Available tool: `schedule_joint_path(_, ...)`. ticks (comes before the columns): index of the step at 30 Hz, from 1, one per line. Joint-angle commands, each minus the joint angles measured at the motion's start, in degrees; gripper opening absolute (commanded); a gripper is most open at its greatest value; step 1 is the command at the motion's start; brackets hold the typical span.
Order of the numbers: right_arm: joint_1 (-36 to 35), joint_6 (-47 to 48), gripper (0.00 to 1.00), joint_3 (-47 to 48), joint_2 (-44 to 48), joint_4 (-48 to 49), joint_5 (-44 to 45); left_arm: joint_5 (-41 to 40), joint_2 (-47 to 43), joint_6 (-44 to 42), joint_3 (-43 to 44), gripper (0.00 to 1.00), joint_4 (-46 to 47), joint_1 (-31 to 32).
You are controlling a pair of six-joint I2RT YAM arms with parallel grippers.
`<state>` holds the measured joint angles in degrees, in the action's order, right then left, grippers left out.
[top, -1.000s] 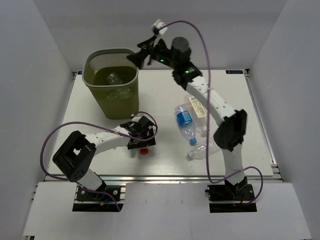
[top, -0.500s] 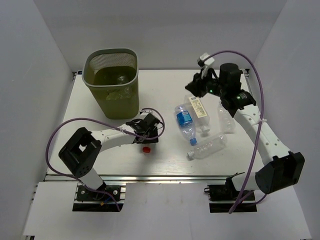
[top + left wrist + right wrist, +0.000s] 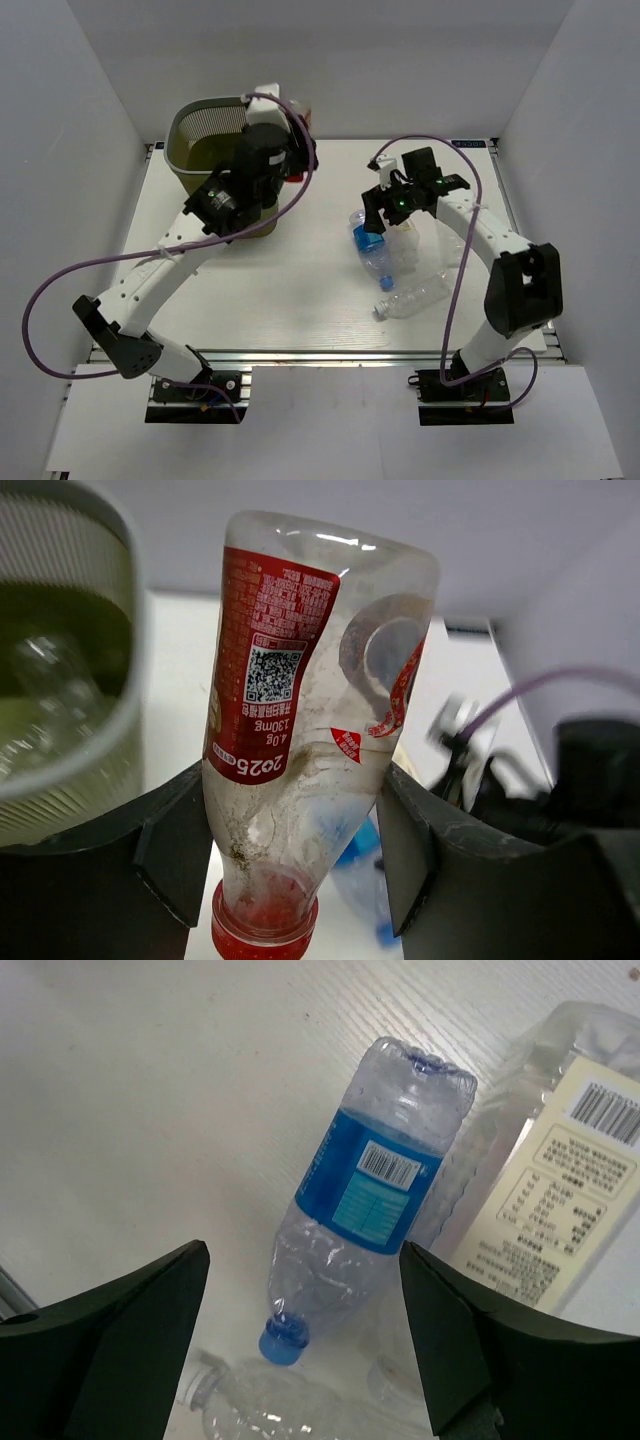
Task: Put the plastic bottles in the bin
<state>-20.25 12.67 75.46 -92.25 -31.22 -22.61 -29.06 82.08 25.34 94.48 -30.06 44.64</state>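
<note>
Swinging up from the bench, the left gripper now hangs at the bin rim, upper left of the top view, clamped on a red-labelled bottle; next it likely must clear the rim and release. Right gripper, jaws apart, hovers over a blue-labelled bottle.

The top camera looks down from behind the arm bases over the whole table and bin. The left wrist camera sits close behind the left gripper, facing the bin's rim and, probably, the right arm. The right wrist camera looks steeply down, close above the blue-labelled bottle, which the top view shares.
</note>
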Motion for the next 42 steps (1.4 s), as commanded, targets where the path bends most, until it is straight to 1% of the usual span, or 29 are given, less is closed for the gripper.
schedule_joint_path(1, -1.5, 0.3, 0.82, 5.6, -4.5, -1.9, 2.7, -10.4, 3.2, -4.1, 7.0, 0.31, -3.3, -2.1)
schedule_joint_path(3, -1.9, -0.5, 0.8, 6.6, -7.5, -2.1, 3.0, -13.5, 4.4, -4.7, 9.5, 0.33, -3.3, -4.3)
schedule_joint_path(5, -2.6, -1.1, 0.8, 7.2, -8.8, -0.7, 5.6, -14.2, 6.8, -3.9, 11.8, 0.35, -4.5, -6.7)
schedule_joint_path(6, -3.2, -2.0, 0.8, 7.7, -10.9, -0.4, 7.2, -15.0, 7.8, -3.4, 12.5, 0.35, -6.0, -9.4)
schedule_joint_path(8, -3.5, -2.9, 0.8, 7.8, -12.2, 0.4, 8.4, -15.0, 10.3, -1.9, 14.0, 0.35, -6.8, -13.8)
schedule_joint_path(12, -4.6, -4.7, 0.8, 7.2, -15.4, 2.2, 12.1, -14.4, 13.8, -0.9, 17.7, 0.35, -8.0, -19.8)
schedule_joint_path(15, -5.1, -5.6, 0.82, 6.7, -17.0, 3.5, 14.3, -13.7, 17.3, -1.5, 24.2, 0.36, -12.0, -23.2)
schedule_joint_path(16, -5.5, -5.7, 0.83, 6.5, -18.0, 3.8, 14.4, -12.9, 19.8, -1.5, 27.7, 0.39, -13.3, -24.0)
schedule_joint_path(17, -5.8, -6.0, 0.85, 6.5, -18.5, 3.7, 15.1, -11.5, 20.8, -2.1, 29.3, 0.47, -14.8, -24.6)
schedule_joint_path(18, -5.7, -6.2, 0.87, 6.5, -18.8, 3.7, 15.3, -9.8, 21.6, -3.2, 30.5, 0.79, -15.5, -25.1)
schedule_joint_path(19, -6.1, -6.2, 0.87, 6.5, -20.0, 3.5, 15.2, -9.0, 21.6, -3.8, 31.8, 0.98, -15.5, -25.1)
schedule_joint_path(21, -6.5, -6.4, 0.87, 6.3, -20.6, 3.5, 16.1, -6.4, 21.3, -4.6, 31.8, 1.0, -16.3, -25.1)
schedule_joint_path(22, -6.9, -6.4, 0.87, 6.0, -21.6, 3.9, 16.7, -5.1, 20.1, -6.4, 30.3, 1.0, -16.3, -25.1)
schedule_joint_path(23, -7.3, -6.3, 0.87, 6.0, -21.7, 4.1, 17.3, -3.5, 18.7, -7.8, 28.8, 1.0, -13.5, -24.5)
schedule_joint_path(25, -7.5, -6.4, 0.85, 6.3, -22.8, 4.2, 17.6, 6.3, 12.4, -14.1, 22.4, 1.0, -10.0, -23.8)
schedule_joint_path(26, -7.6, -6.3, 0.73, 6.4, -23.7, 4.4, 17.5, 17.5, 9.9, -15.6, 16.2, 1.0, -5.8, -23.3)
schedule_joint_path(27, -7.9, -6.3, 0.63, 6.9, -23.9, 4.1, 16.6, 23.6, 7.3, -17.6, 16.2, 1.0, -3.8, -23.3)
schedule_joint_path(28, -7.6, -5.9, 0.54, 7.2, -23.9, 3.7, 15.8, 29.9, 2.7, -20.8, 10.5, 1.0, -2.2, -23.3)
schedule_joint_path(29, -7.6, -5.6, 0.43, 8.5, -23.2, 3.2, 14.7, 36.5, 0.8, -21.6, 7.9, 1.0, -0.8, -23.3)
schedule_joint_path(30, -7.0, -5.4, 0.27, 8.9, -22.6, 3.0, 12.2, 46.8, -0.4, -22.2, 4.1, 1.0, -0.3, -22.7)
schedule_joint_path(32, -6.6, -3.4, 0.18, 12.1, -20.1, 1.7, 10.2, 54.8, -2.0, -22.2, 0.7, 1.0, -2.5, -21.5)
schedule_joint_path(33, -6.2, -2.2, 0.12, 13.4, -18.1, 1.4, 7.3, 59.2, -2.6, -22.2, -3.9, 1.0, -4.5, -20.9)
schedule_joint_path(34, -5.9, -1.6, 0.1, 14.6, -16.4, 1.2, 6.4, 60.3, -3.8, -21.2, -7.3, 1.0, -4.6, -20.3)
schedule_joint_path(35, -5.8, -1.2, 0.1, 20.2, -15.6, 0.6, 5.2, 60.3, -5.6, -20.3, -11.2, 1.0, -3.3, -19.1)
schedule_joint_path(36, -5.7, -0.5, 0.09, 22.3, -14.4, 0.5, 4.9, 61.0, -9.9, -19.3, -18.9, 1.0, -1.5, -18.5)
schedule_joint_path(39, -5.9, -1.3, 0.09, 34.2, -13.8, 1.2, 4.0, 60.4, -14.9, -14.8, -30.0, 1.0, 4.1, -16.7)
schedule_joint_path(40, -5.9, -1.9, 0.09, 39.4, -14.2, 2.5, 4.9, 60.4, -16.2, -13.8, -31.8, 1.0, 5.7, -16.1)
schedule_joint_path(41, -5.9, -2.6, 0.09, 41.8, -14.4, 3.5, 5.0, 61.0, -16.3, -12.8, -33.5, 1.0, 6.6, -15.5)
schedule_joint_path(42, -5.9, -4.4, 0.09, 47.9, -15.2, 8.0, 5.0, 61.0, -16.3, -12.2, -36.0, 1.0, 6.6, -14.2)
